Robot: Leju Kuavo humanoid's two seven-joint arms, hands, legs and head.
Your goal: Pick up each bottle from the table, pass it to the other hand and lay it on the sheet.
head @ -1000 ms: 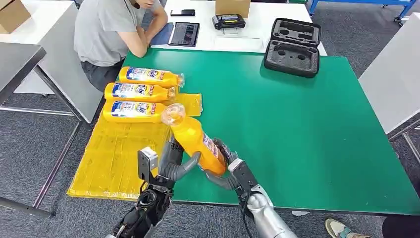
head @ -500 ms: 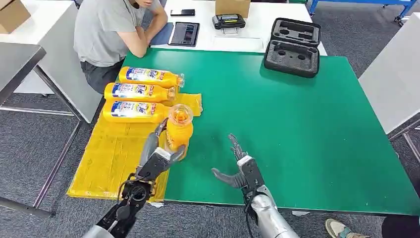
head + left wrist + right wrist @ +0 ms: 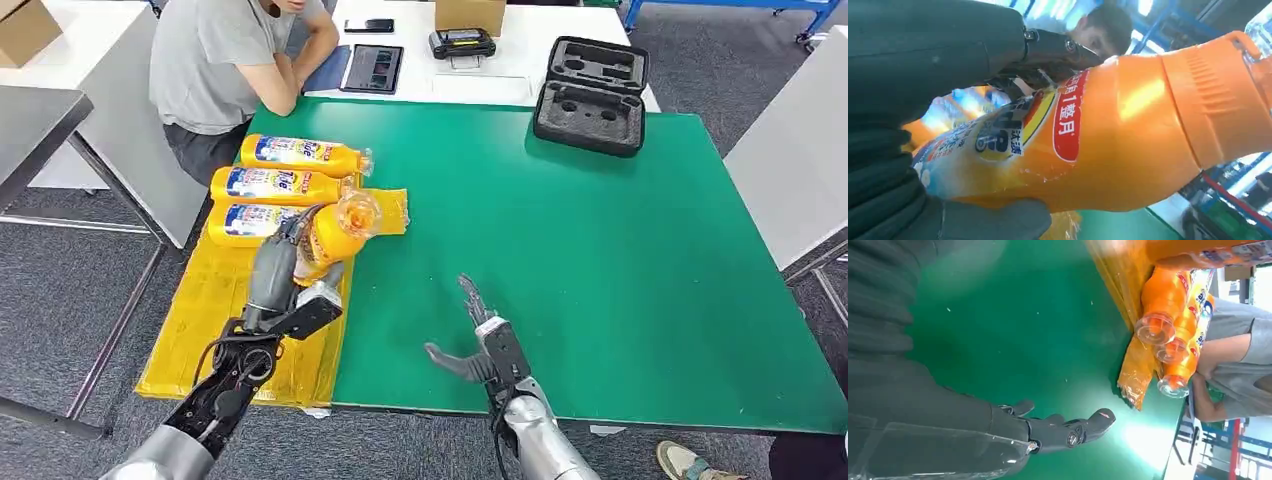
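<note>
Green table (image 3: 600, 250) takes up most of the head view, yellow sheet (image 3: 220, 320) draped over its near-left corner and hanging off the edge. Person in a grey shirt (image 3: 215, 70) sits at the far-left side, arms resting at the table edge. Black foam case (image 3: 592, 95) sits at the far side, well away from the work. Three laid bottles (image 3: 280, 185) lie side by side at the far end of the sheet, long axes running left-right across the table, clear caps toward the table's middle; the farthest one looks to be lying partly off the sheet, hard to tell. Left hand (image 3: 285, 265) grasps the held bottle (image 3: 335, 228) around its body, above the sheet just in front of the nearest laid one; the wrist view shows fingers and thumb wrapped round the label. Its long axis is tilted, cap up and to the right, base down toward the hand, not flat yet. Right hand (image 3: 480, 340) is empty, fingers spread apart, hovering over bare green near the front edge. Judgement: three done, handover finished for this fourth one, only lowering flat and releasing is left; no more bottles visible on the table.
</note>
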